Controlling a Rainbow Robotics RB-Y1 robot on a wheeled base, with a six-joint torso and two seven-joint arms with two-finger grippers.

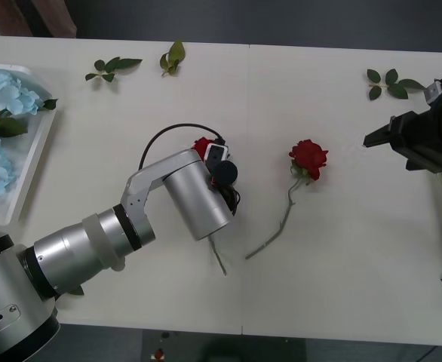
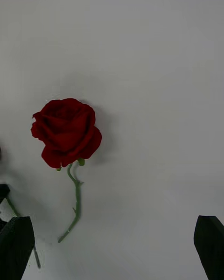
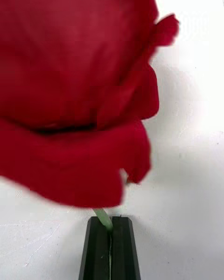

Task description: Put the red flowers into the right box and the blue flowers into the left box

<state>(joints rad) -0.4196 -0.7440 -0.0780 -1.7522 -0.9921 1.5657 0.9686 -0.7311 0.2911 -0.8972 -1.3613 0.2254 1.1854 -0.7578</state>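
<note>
L tool (image 3: 110,242) clamped on a red rose's (image 3: 74,93) stem at mid-counter (image 1: 342,286); bloom mostly hidden behind wrist. R tool (image 2: 112,247) open, right of 2nd rose (image 1: 308,158). Blue hydrangeas (image 1: 2,98) in left box (image 1: 36,151), cut off by frame.

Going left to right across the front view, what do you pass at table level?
Left box with blue flowers → left gripper shut on a red rose → free red rose → right gripper, open.
</note>
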